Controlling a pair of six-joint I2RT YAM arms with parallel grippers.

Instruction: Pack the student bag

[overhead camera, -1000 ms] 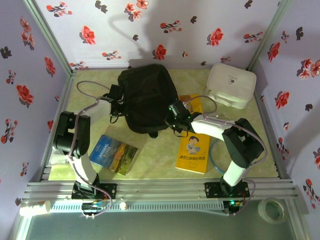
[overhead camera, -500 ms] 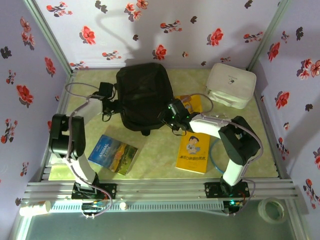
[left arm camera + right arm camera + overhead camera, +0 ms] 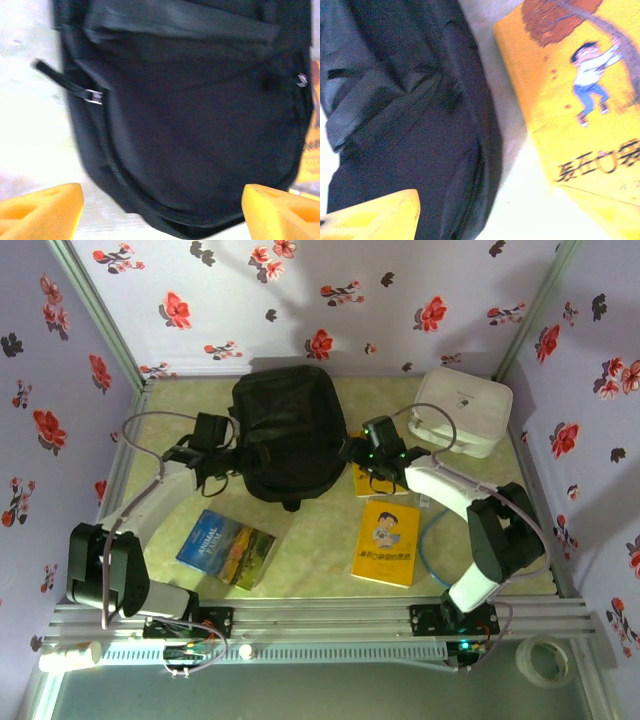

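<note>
**Student bag, far centre of table; both grippers open and empty**

Top view: the student bag [image 3: 290, 435] lies at the middle of the table's [image 3: 310, 545] far edge. The left gripper [image 3: 228, 452] is at its left side. The right gripper [image 3: 357, 452] is at its right side, above a yellow book [image 3: 385, 478].

Left wrist view: the fingertips [image 3: 50, 210] are spread wide and hold nothing, with the bag ahead.

Right wrist view: one finger [image 3: 375, 215] sits far to the side, the jaws parted with nothing gripped. The bag is just beside the book.

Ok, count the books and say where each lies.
3. A blue book lies front left; a yellow book front right; another yellow book sits beside the student bag. Others may hide under the bag.
</note>
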